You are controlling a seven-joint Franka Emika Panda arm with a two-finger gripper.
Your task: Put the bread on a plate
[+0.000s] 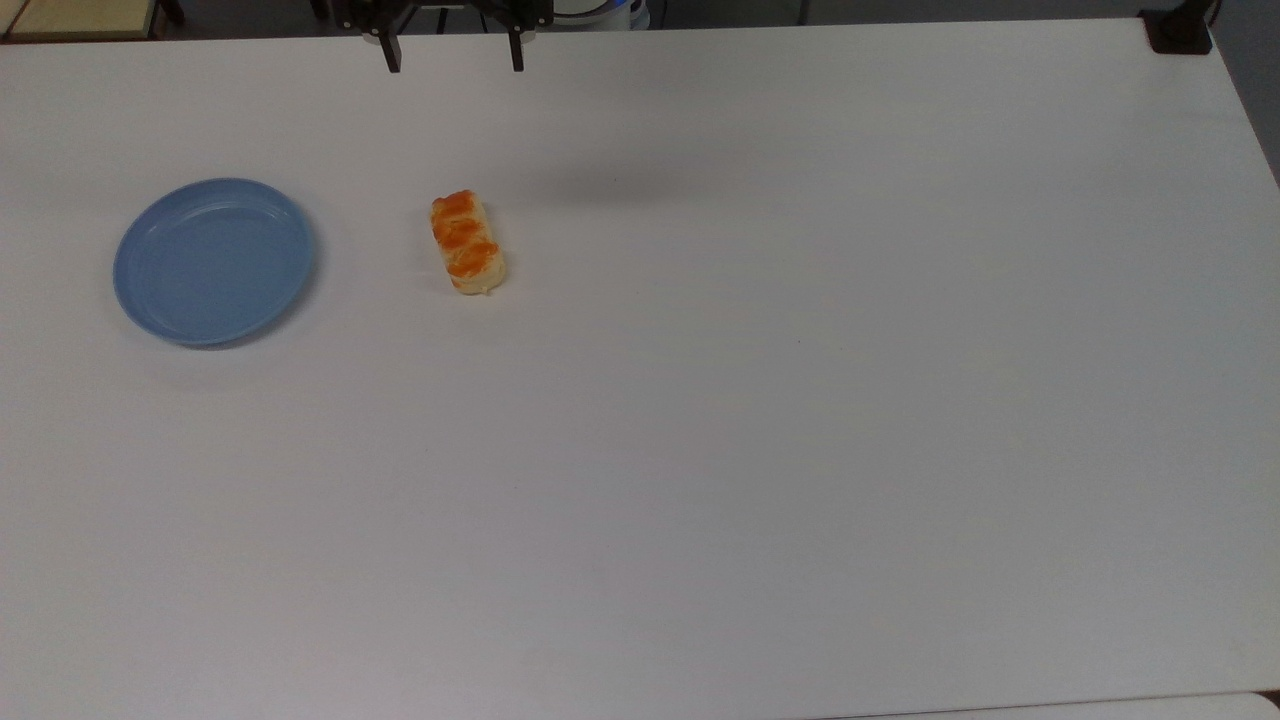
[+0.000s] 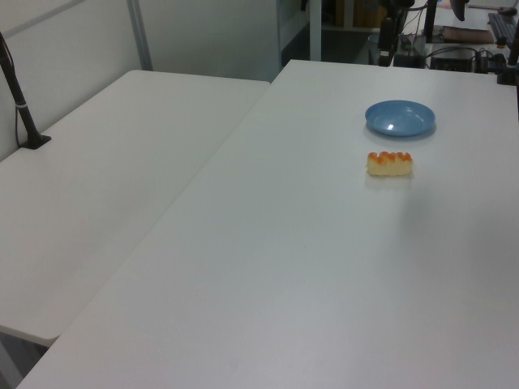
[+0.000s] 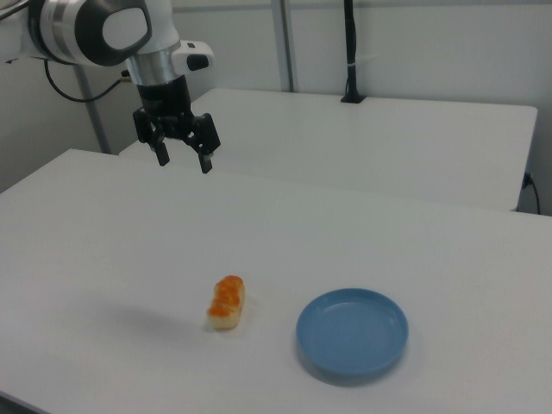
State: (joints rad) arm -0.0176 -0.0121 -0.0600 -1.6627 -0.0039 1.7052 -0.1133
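Observation:
The bread (image 1: 467, 243) lies flat on the white table, a pale-yellow roll with orange stripes; it also appears in the left view (image 2: 390, 163) and the right view (image 3: 227, 303). The light-blue plate (image 1: 214, 261) sits empty on the table toward the top view's left of the bread, apart from it (image 2: 400, 118) (image 3: 352, 333). My gripper (image 1: 454, 58) hangs open and empty at the top edge of the top view, above and beyond the bread. In the right view the gripper (image 3: 184, 160) is high over the table, well above the bread.
The white table (image 1: 760, 420) spreads wide to the top view's right and front. A second white table (image 2: 97, 186) adjoins it. A black post base (image 1: 1180, 35) sits at the far right corner of the top view.

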